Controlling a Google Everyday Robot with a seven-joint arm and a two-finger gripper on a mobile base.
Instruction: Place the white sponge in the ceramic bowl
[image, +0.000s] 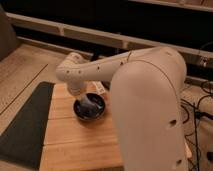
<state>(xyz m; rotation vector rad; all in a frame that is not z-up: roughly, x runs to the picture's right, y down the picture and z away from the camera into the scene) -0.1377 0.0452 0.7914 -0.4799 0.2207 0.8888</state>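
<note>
White sponge (88, 104) seems to show only as a pale patch low inside the ceramic bowl (90, 117), right where the gripper (80, 96) hangs above it. The patch merges with the gripper's own pale parts, so I cannot tell whether the gripper is clenched on the sponge or has let it go.

Judging from this, the task is at the placing step: the sponge is in or over the bowl, either just set down or about to be. The next move calls for lowering to a clean release low in the bowl, then a straight lift so the shallow black bowl is not dragged or tipped.

Nothing else can be made out in the bowl. It sits on the far-left part of the wooden counter (75, 145). A dark mat (25, 125) lies to the left, and the bulky white arm (147, 105) fills the right.
</note>
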